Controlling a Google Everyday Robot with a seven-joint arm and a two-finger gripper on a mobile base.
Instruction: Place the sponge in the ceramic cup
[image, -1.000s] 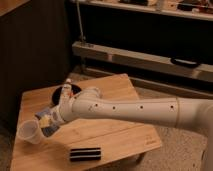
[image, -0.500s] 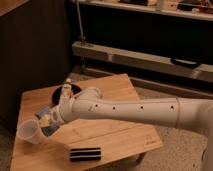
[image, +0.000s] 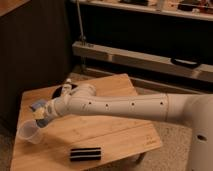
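The whitish ceramic cup (image: 29, 133) stands upright near the table's front left corner. My gripper (image: 41, 115) hangs just above and behind the cup's rim, at the end of the white arm that reaches in from the right. It is shut on the sponge (image: 35, 106), a pale block between the gripper's blue-grey fingers. The sponge is held off the table, up and slightly right of the cup's mouth, and partly hidden by the gripper.
A black block with pale stripes (image: 85, 154) lies near the front edge of the wooden table (image: 125, 137). A dark round bowl (image: 58, 93) sits at the back left, half hidden behind the arm. Metal shelving stands behind the table.
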